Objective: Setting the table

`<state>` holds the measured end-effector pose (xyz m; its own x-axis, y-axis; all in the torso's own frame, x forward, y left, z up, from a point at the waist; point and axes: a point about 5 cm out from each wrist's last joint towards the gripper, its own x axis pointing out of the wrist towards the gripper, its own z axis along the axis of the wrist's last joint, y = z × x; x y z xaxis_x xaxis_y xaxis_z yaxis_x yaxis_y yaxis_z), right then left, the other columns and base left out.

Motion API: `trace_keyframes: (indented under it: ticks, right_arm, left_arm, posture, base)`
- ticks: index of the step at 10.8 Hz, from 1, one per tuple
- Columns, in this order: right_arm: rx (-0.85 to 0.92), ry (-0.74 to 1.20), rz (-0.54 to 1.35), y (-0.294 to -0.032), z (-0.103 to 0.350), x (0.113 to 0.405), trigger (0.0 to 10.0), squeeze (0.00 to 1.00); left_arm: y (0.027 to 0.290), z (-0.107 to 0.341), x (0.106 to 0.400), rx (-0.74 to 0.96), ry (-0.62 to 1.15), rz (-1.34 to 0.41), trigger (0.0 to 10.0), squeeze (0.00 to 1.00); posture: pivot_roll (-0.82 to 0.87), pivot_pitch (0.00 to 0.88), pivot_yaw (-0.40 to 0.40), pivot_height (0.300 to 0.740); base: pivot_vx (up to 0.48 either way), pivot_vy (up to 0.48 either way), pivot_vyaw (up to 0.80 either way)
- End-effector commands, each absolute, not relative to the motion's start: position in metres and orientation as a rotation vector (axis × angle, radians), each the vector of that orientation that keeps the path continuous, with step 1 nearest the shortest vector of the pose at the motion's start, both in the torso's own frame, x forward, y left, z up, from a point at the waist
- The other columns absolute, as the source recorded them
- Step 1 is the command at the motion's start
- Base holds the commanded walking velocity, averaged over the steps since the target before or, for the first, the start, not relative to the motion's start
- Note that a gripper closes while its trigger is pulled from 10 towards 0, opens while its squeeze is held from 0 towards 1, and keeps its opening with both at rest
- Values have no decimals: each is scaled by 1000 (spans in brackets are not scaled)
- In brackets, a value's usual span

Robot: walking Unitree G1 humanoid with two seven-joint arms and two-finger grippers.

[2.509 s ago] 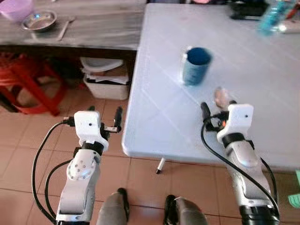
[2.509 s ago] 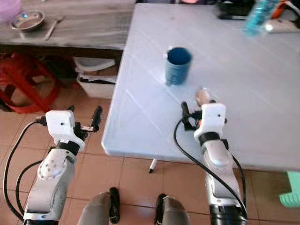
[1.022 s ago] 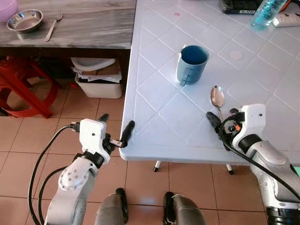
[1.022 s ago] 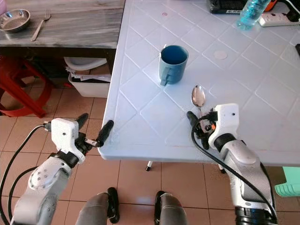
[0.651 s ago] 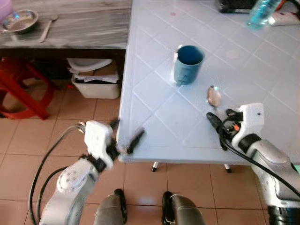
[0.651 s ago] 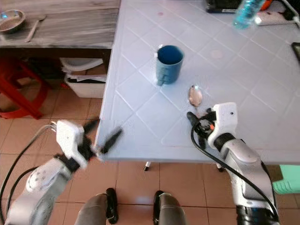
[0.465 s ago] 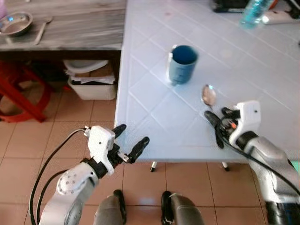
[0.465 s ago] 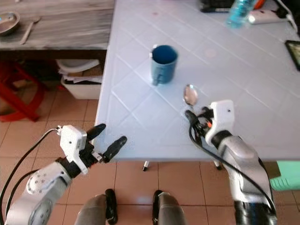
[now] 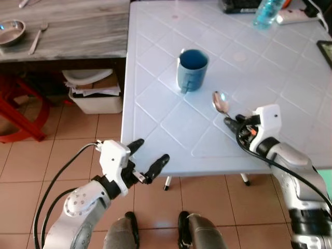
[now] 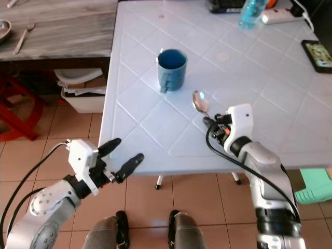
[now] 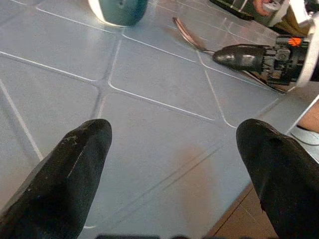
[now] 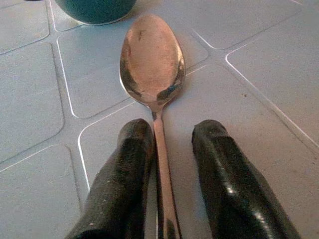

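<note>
Spoon first: we saw a shiny metal spoon [image 12: 152, 64] lying flat on the pale blue diamond-patterned plastic tabletop [image 9: 171, 124], its bowl pointing toward the dark blue ceramic mug [image 9: 192, 69] standing near it at about ten o'clock. Our right end effector [image 12: 172, 164] rested on the tabletop with its fingers slightly parted astride the spoon's handle. Our left end effector [image 9: 149, 156] hung spread wide just off the tabletop's near edge, at about seven o'clock from the mug.

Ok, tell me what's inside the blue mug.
The blue mug stands upright on the white table, and from above its inside shows only dark blue wall and bottom. No contents can be made out. The spoon lies beside it, not in it.
</note>
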<state>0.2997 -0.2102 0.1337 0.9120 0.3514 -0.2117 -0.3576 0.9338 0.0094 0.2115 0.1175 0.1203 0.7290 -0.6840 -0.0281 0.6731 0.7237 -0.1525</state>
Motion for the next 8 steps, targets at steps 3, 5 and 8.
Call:
trace_keyframes:
  ticks: [3, 5, 8]
  right_arm:
    - [36, 398, 349, -206, 94, 294, 0, 0]
    - [63, 412, 291, -205, 86, 289, 0, 0]
    - [129, 373, 171, -201, 83, 279, 0, 0]
  left_arm:
    - [117, 122, 208, -119, 85, -755, 10000, 0]
    - [115, 121, 209, -115, 87, -753, 10000, 0]
    - [120, 120, 213, -75, 77, -683, 10000, 0]
  posture:
    - [-10, 269, 20, 740]
    - [-14, 270, 22, 740]
    - [-15, 266, 17, 740]
  base:
    - [0, 0, 0]
    - [0, 0, 0]
    - [0, 0, 0]
